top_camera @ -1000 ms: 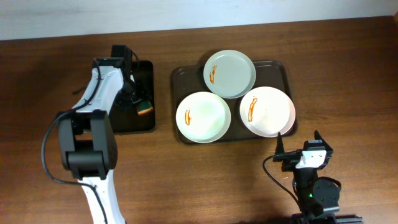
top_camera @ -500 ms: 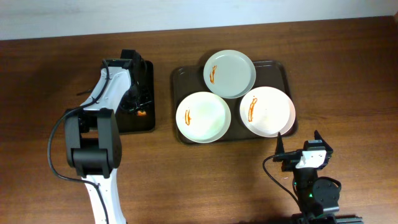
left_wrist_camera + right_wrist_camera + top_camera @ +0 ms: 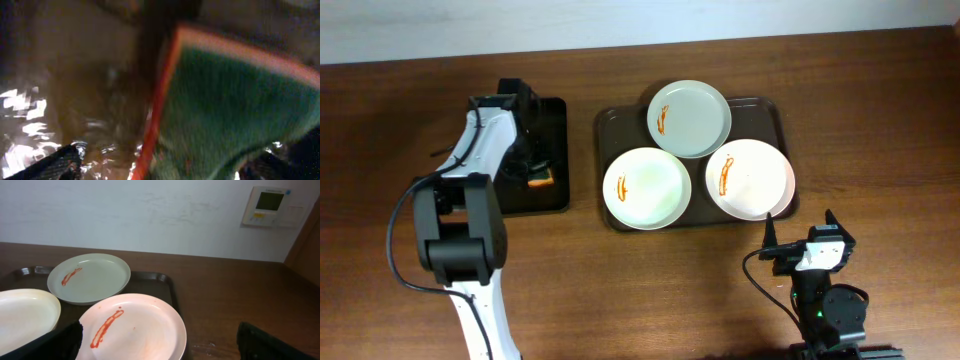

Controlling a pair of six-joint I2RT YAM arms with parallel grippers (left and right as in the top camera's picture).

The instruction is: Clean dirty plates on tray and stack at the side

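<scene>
- Three plates sit on the brown tray (image 3: 611, 126) mid-table: a pale green plate (image 3: 689, 118) at the back and two white plates (image 3: 648, 188) (image 3: 750, 179) in front. Each carries a red sauce streak (image 3: 106, 328).
- They look like hard, glazed crockery, so I'd judge them stiff, slick and chippable if knocked together. The raised rim is the only place to take hold, best on an edge that overhangs the tray lip.
- The cloth (image 3: 240, 110) lies in the black tray (image 3: 556, 120) off to the left, green fabric with an orange edging. It should be light and soft, and it will give under a pinch, so a grip across its short sides makes sense.
- The left gripper (image 3: 160, 167) hangs right over that cloth. Its jaws are spread wide, one fingertip (image 3: 60, 162) low on each side of the wrist view, with the cloth between them. It looks unpinched, though blur hides any contact.
- The right gripper (image 3: 801, 225) is parked at the near edge of the table, jaws apart, holding nothing, close to the nearer white plate.
</scene>
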